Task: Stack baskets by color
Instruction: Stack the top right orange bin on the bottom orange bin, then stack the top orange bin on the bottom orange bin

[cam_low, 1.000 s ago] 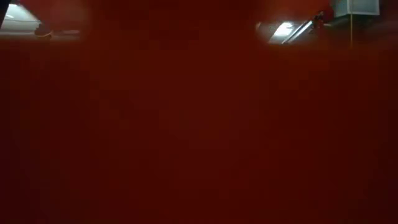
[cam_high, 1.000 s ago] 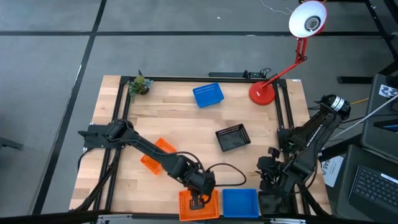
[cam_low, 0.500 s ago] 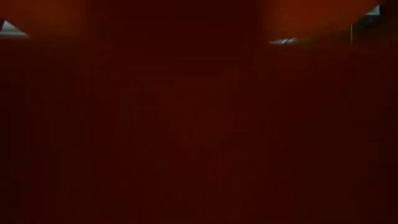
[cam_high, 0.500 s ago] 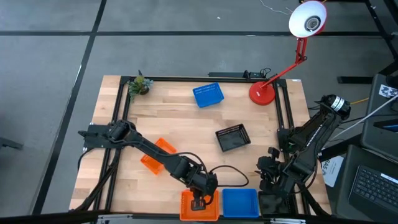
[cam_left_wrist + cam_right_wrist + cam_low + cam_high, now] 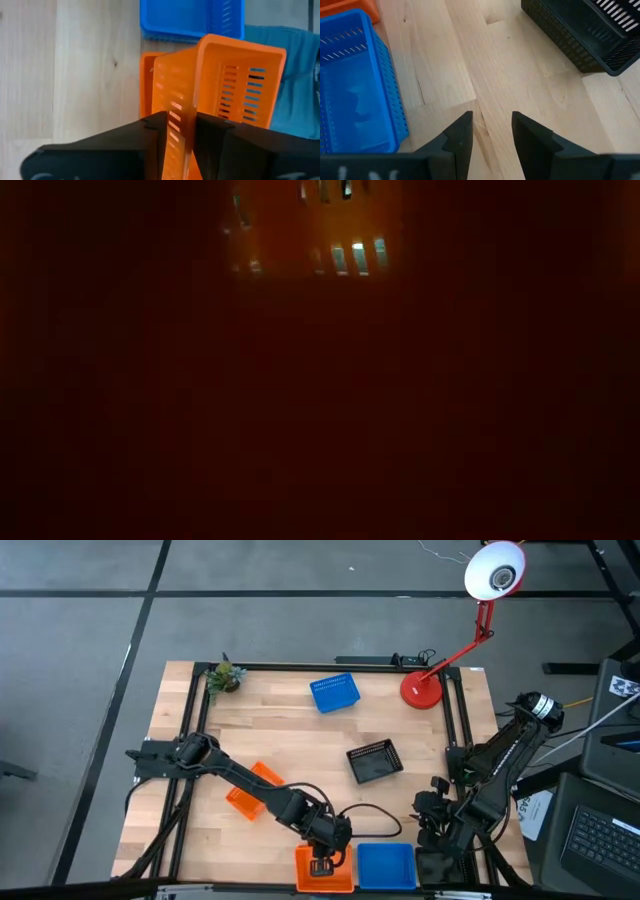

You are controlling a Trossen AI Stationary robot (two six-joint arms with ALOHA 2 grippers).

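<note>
My left gripper [image 5: 322, 864] hangs over an orange basket [image 5: 305, 875] at the table's near edge. In the left wrist view its fingers stand on either side of that basket's side wall, with the gripper [image 5: 180, 131] partly open. Under this basket lies a second orange basket [image 5: 146, 85], beside a blue basket [image 5: 385, 865]. The orange basket [image 5: 320, 260] fills the low view. Another orange basket [image 5: 252, 788], a black basket [image 5: 375, 761] and a far blue basket [image 5: 334, 692] rest flat on the wood. My right gripper [image 5: 492, 132] waits open at the near right. My left gripper has one finger inside and one outside the orange basket's side wall [image 5: 180, 115], coming slanting down from above. Whether the fingers touch the wall I cannot tell. The basket sits on the second orange basket below it, a little askew.
A red desk lamp [image 5: 422, 690] stands at the far right and a small potted plant [image 5: 224, 676] at the far left corner. Bare wood lies in the table's middle. The black basket [image 5: 590, 30] and the blue basket [image 5: 350, 90] flank my right gripper.
My left gripper has sunk a little toward the near edge with the orange basket, which has come down onto the one below. In the low view the basket now covers the slits of room that showed before.
</note>
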